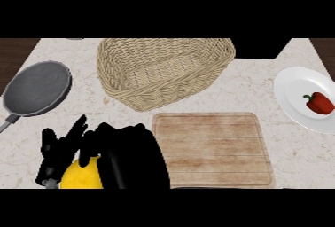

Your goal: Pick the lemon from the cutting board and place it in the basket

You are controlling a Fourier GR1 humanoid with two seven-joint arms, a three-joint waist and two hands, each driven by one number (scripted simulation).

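A pale marbled counter (229, 97) is filling the view; dark wood (16, 51) is showing at ten and two o'clock, a black block (262, 48) sitting at one.

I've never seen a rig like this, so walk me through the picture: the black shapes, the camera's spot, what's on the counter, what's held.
The camera sits in a humanoid robot's head, looking steeply down at the counter. The black shapes lower left are its hands: the left hand open, fingers up; the right hand seemingly curled round a yellow lemon. Also there: a wicker basket, a pan, a cutting board, a plate holding a red pepper.
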